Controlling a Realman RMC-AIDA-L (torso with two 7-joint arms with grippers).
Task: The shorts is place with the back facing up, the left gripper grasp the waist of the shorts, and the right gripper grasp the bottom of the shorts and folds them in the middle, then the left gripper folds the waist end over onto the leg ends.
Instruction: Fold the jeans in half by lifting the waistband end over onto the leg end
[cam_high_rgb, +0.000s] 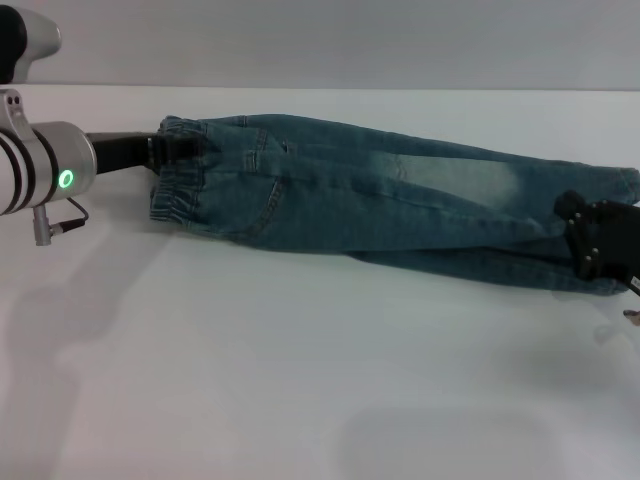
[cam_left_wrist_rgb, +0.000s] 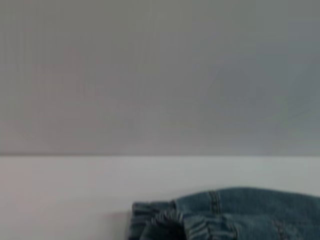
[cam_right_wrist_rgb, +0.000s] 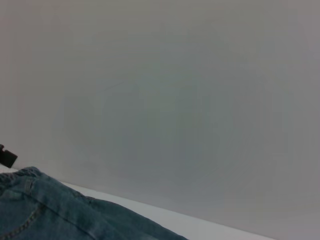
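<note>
The blue denim shorts lie folded lengthwise across the white table, one leg over the other. The ruffled waist points to the left and the bottom to the right. My left gripper has its black claw pinched on the far corner of the waist, which shows as gathered denim in the left wrist view. My right gripper is closing on the legs near the right end. The right wrist view shows a stretch of denim and a far black claw tip.
The white table spreads wide in front of the shorts, and its far edge meets a plain grey wall. The left arm's silver cylinder with the green light reaches in from the left edge.
</note>
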